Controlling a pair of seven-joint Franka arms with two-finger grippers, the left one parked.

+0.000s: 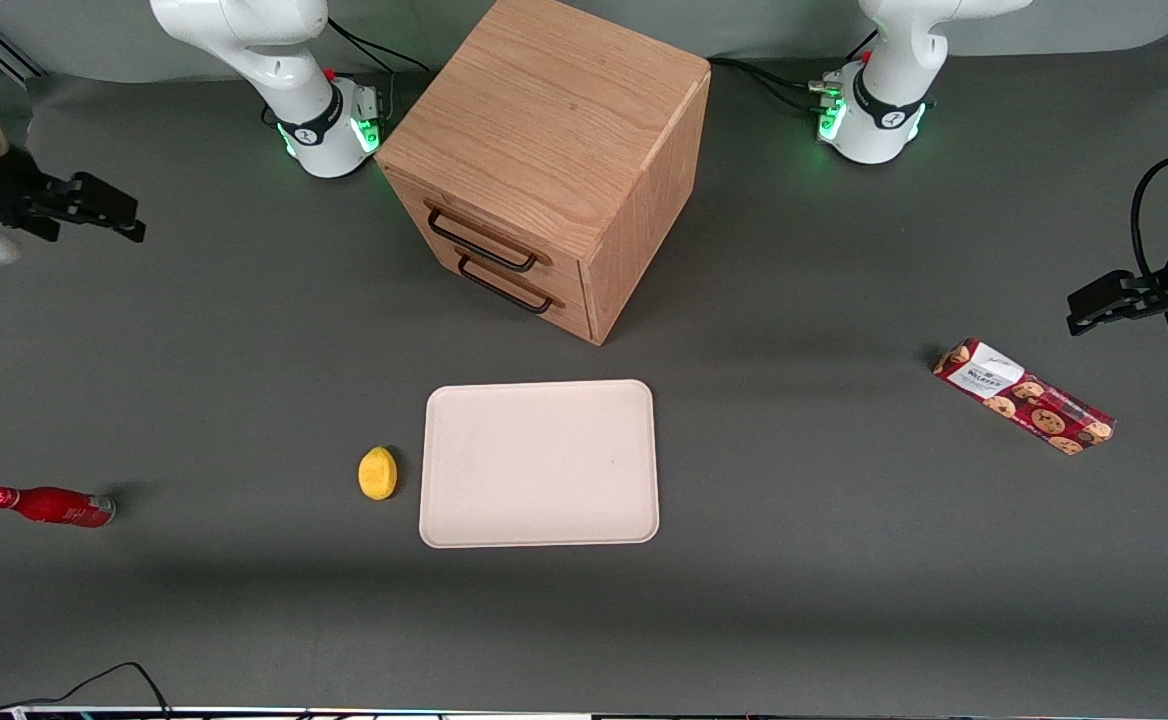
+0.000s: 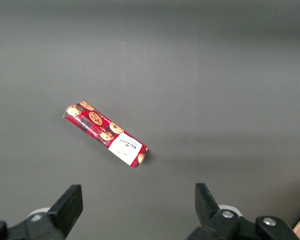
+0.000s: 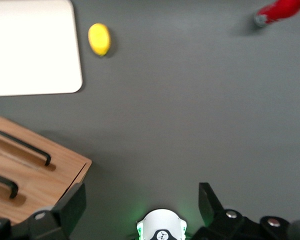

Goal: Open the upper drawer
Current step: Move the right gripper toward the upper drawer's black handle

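The wooden cabinet (image 1: 554, 110) stands at the back middle of the table, between the two arm bases. Its upper drawer (image 1: 489, 222) is shut, with a thin black bar handle (image 1: 482, 240). The matching lower drawer (image 1: 524, 280) just below it is also shut. My right gripper (image 1: 119, 215) hangs open and empty above the table, well off toward the working arm's end and apart from the cabinet. In the right wrist view the gripper (image 3: 140, 200) shows spread fingers, and the upper drawer (image 3: 25, 190) lies beside one finger.
A beige tray (image 1: 540, 463) lies in front of the cabinet, with a yellow lemon (image 1: 377, 472) beside it. A red bottle (image 1: 52, 506) lies toward the working arm's end. A red cookie pack (image 1: 1024, 396) lies toward the parked arm's end.
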